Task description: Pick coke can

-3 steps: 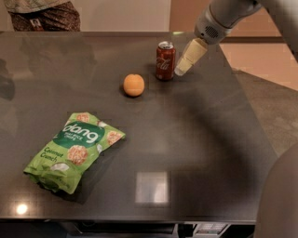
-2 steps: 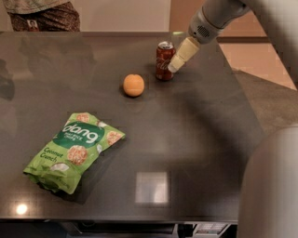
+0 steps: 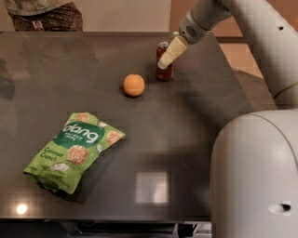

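The coke can (image 3: 165, 73), red with a silver top, stands upright on the dark table (image 3: 186, 139) near its far edge. My gripper (image 3: 166, 59) comes down from the upper right and overlaps the can's upper right side, hiding part of it. An orange (image 3: 134, 85) lies a short way to the can's left and a little nearer to me.
A green Dang chips bag (image 3: 73, 151) lies at the near left of the table. My own white arm and body (image 3: 253, 172) fill the right side of the view. A person (image 3: 44, 14) stands behind the far left edge.
My gripper has moved left from beside the can's right side until it overlaps the can. The can, orange and bag have not moved on the table.
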